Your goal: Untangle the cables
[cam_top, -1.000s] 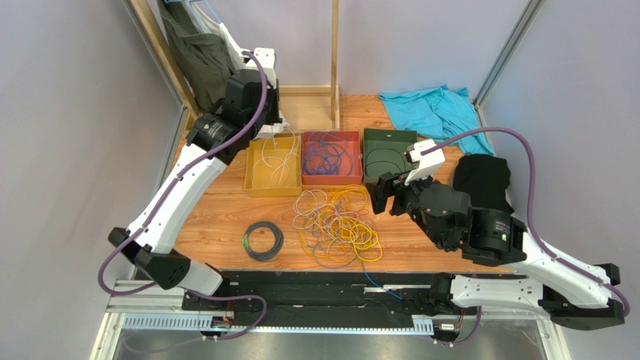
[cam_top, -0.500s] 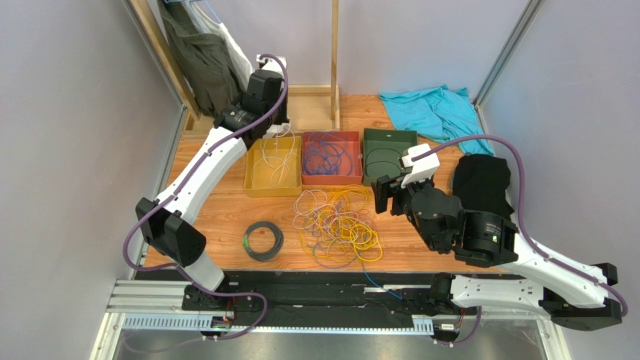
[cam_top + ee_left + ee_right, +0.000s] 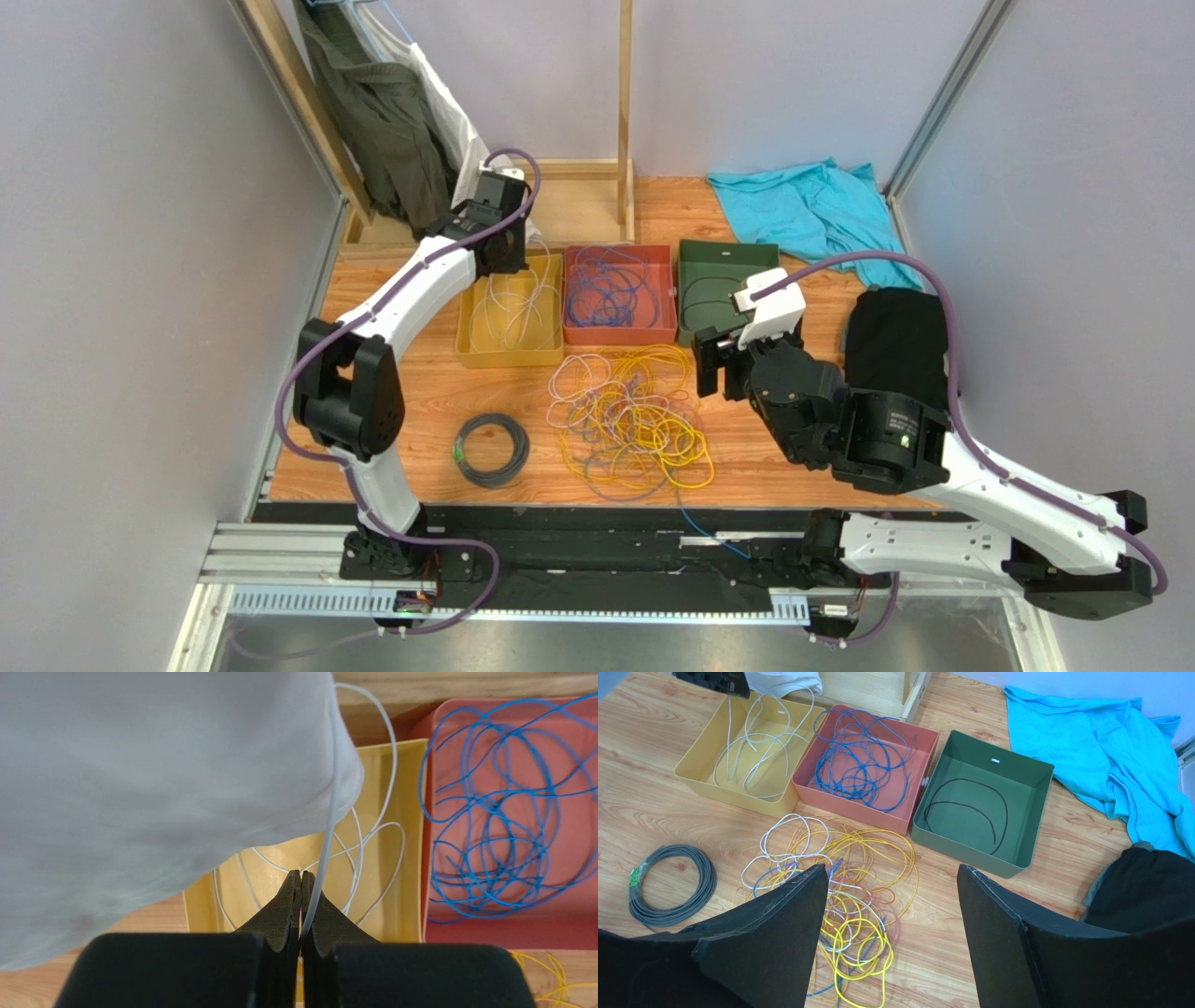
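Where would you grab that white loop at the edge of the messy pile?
Probably pinch the white loop on its outer arc, toward the yellow tray, coming straight down from above. There it lies flat on the table, mostly clear of the tangle.

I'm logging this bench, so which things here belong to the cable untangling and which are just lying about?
Job: tangled cables; white cable pinched in the left gripper; open right gripper; yellow tray; red tray; green tray.
Lying about: grey coil; teal cloth; black cloth.
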{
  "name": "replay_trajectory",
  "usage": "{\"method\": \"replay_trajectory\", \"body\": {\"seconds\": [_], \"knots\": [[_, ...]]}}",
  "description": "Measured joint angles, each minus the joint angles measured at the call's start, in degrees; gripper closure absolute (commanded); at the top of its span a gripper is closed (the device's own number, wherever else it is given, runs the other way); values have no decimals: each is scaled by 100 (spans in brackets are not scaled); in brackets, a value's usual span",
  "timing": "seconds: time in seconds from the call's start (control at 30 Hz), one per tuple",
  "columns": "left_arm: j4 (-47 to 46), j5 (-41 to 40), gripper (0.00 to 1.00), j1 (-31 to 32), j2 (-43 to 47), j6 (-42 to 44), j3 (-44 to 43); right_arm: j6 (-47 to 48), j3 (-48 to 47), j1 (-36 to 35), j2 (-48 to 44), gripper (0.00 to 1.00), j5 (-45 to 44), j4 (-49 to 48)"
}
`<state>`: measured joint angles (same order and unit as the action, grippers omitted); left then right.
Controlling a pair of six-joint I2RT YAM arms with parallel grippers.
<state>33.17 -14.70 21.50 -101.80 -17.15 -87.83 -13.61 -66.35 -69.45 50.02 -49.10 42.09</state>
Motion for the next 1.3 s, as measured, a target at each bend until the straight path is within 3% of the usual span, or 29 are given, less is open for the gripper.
{"method": "replay_trajectory", "body": {"seconds": [0.1, 0.4, 0.5, 0.6, 0.63, 0.93, 1.0, 1.07, 1.13, 1.3], "knots": [[0, 133, 100, -111, -341, -66, 24, 2, 0, 59, 50, 28, 20, -4], [133, 442, 61, -181, -612, -162, 13, 11, 2, 118, 181, 28, 120, -46], [92, 540, 41, -181, -328, -203, 186, 17, 9, 129, 208, 28, 144, -90], [87, 619, 39, -181, 229, -234, 647, 20, 37, 138, 238, 28, 188, -116], [103, 629, 29, -181, 428, -240, 809, 20, 46, 140, 249, 28, 210, -122], [164, 411, 31, -181, 1674, -295, 1497, 20, 52, 142, 363, 29, 361, -219], [151, 352, 43, -181, 1674, -299, 1473, 17, 52, 142, 363, 30, 376, -219], [168, 339, 63, -181, 1585, -343, 1388, 15, 52, 142, 361, 30, 378, -219], [149, 369, 64, -181, 1408, -374, 1226, 13, 52, 142, 361, 30, 378, -210], [-254, 916, 39, -175, 1541, -476, 1414, -66, 52, 142, 332, 25, 376, -153]]}}
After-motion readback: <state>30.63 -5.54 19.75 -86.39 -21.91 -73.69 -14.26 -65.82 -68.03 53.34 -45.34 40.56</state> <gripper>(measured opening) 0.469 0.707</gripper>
